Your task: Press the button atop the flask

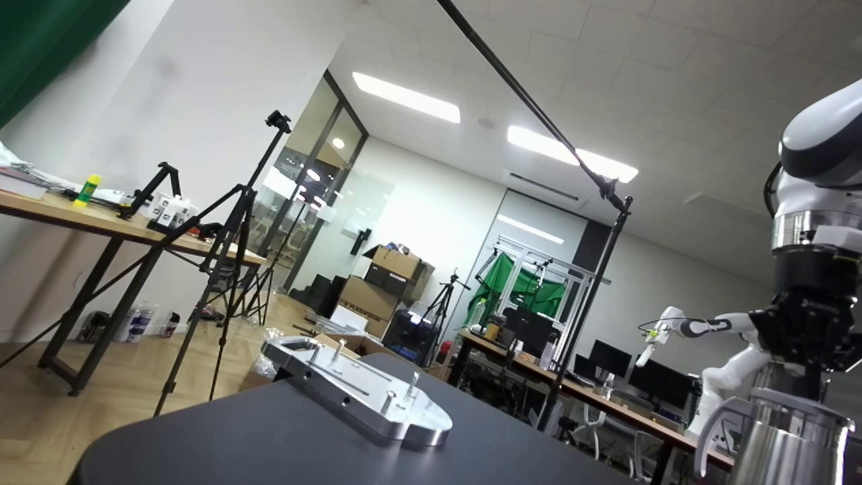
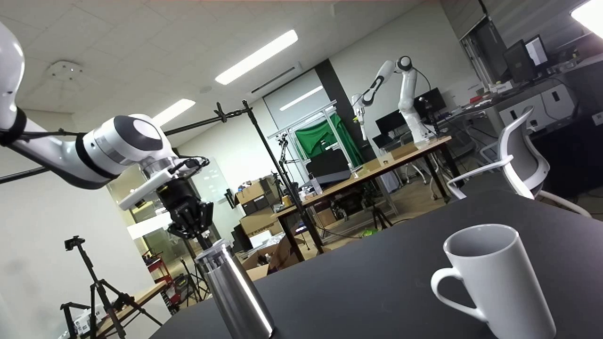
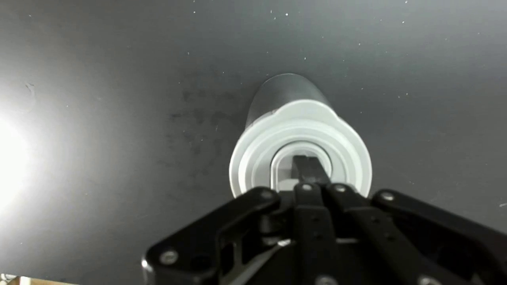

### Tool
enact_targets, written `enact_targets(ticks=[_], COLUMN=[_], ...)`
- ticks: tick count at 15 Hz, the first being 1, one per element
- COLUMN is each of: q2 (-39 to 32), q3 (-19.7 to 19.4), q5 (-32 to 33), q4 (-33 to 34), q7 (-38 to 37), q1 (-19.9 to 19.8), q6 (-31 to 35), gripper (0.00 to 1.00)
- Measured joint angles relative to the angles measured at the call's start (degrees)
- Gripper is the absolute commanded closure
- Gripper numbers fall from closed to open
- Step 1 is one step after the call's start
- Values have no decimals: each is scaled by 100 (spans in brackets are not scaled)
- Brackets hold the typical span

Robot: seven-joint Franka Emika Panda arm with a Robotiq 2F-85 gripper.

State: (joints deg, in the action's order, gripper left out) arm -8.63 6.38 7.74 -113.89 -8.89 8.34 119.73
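The flask, a silvery brushed-metal cylinder with a grey lid, stands upright on the dark table, in an exterior view at the lower right point(image 1: 784, 451) and in an exterior view at the lower left point(image 2: 240, 294). A grey curved handle point(image 1: 710, 428) shows on its side. In the wrist view I look down on its pale lid point(image 3: 239, 166); a rounded button point(image 3: 282, 168) sits in the middle. My gripper point(image 3: 305, 159) is shut and empty, pointing down, with its fingertips over the button. It shows in both exterior views point(image 1: 813, 384) point(image 2: 205, 243). Whether the tips touch the button I cannot tell.
A white mug point(image 2: 499, 282) stands on the dark table point(image 2: 358, 292), well apart from the flask. A flat silvery metal plate with upright pegs point(image 1: 363, 391) lies on the table. Tripods, desks and another robot arm point(image 2: 407, 99) are in the background.
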Motion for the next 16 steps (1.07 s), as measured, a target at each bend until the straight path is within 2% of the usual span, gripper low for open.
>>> enact_targets(ticks=[10, 16], q2=[17, 60], q3=[0, 1], q5=[-420, -462], q4=[-3, -16], q7=[111, 143], q1=[-1, -1], q6=[119, 108], gripper=[100, 100])
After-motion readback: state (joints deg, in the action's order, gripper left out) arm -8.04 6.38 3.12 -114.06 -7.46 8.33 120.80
